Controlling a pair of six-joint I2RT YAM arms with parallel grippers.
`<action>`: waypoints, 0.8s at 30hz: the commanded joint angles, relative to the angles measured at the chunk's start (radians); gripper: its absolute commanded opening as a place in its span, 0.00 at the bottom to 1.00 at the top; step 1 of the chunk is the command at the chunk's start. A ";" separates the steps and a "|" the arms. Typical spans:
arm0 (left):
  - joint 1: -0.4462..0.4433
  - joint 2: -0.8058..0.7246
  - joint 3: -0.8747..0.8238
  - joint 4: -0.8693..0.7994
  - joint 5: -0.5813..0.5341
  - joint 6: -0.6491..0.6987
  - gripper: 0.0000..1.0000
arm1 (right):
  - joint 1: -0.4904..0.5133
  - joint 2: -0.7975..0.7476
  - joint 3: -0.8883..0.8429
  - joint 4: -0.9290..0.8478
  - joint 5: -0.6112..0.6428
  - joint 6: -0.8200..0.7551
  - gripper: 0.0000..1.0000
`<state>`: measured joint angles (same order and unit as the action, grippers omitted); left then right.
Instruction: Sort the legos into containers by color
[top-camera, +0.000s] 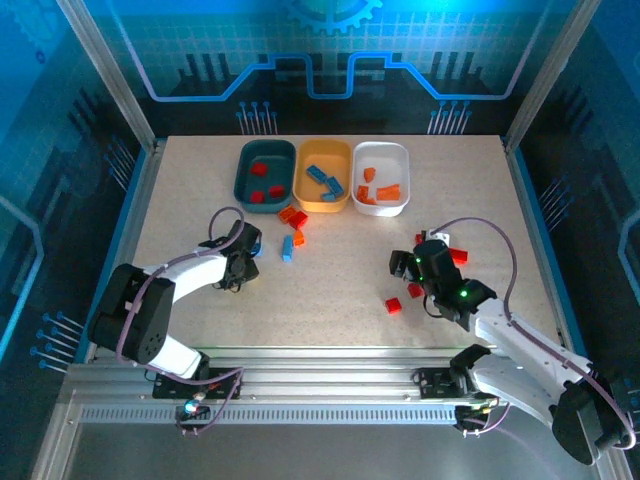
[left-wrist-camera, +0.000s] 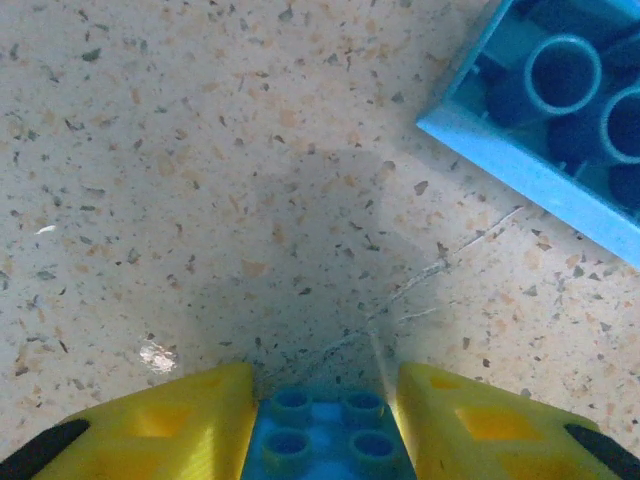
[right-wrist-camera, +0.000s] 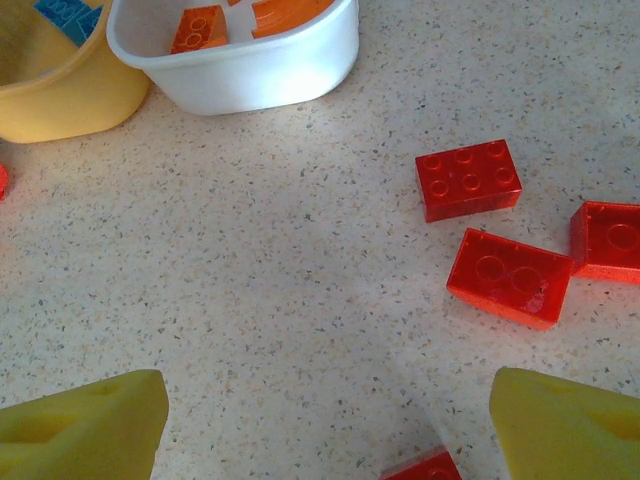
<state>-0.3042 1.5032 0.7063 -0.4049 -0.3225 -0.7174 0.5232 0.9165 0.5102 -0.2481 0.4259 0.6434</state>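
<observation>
Three shallow, round-cornered trays stand side by side at the far side of the speckled table (top-camera: 200, 200). A dark teal tray (top-camera: 239, 178) has red bricks (top-camera: 275, 190) in it, a yellow-orange tray (top-camera: 322, 209) has light blue bricks (top-camera: 318, 176), and a white tray (top-camera: 382, 147) has orange bricks (top-camera: 386, 190). Just in front of the teal and yellow-orange trays lies a small red-and-orange cluster (top-camera: 294, 216) of loose pieces.

The left gripper (left-wrist-camera: 325, 400) is down at the table. Its yellow fingers (left-wrist-camera: 190, 420) press against both sides of a four-stud blue brick (left-wrist-camera: 322, 440) that sits studs up. Near it, an overturned blue brick (left-wrist-camera: 540, 110) shows its hollow round tubes.

The right gripper (right-wrist-camera: 328, 410) hangs over bare table with its jaws wide apart, gripping nothing. Ahead and to its right lie translucent red pieces: a six-stud red brick (right-wrist-camera: 468, 180), studs up, and two more red bricks (right-wrist-camera: 510, 277) close together just below it. Whether any stud bears lettering cannot be told.
</observation>
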 joint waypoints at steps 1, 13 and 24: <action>0.000 -0.012 -0.002 0.044 0.050 0.016 0.40 | 0.012 0.002 0.010 0.026 0.003 -0.011 0.85; -0.016 -0.110 0.116 0.011 0.180 0.046 0.32 | 0.015 0.019 0.014 0.026 0.015 -0.014 0.85; -0.088 0.275 0.714 0.039 0.302 0.162 0.32 | 0.017 0.010 0.011 0.018 0.032 -0.014 0.85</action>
<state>-0.3901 1.6798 1.3251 -0.3676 -0.0788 -0.6094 0.5255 0.9337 0.5102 -0.2440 0.4374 0.6361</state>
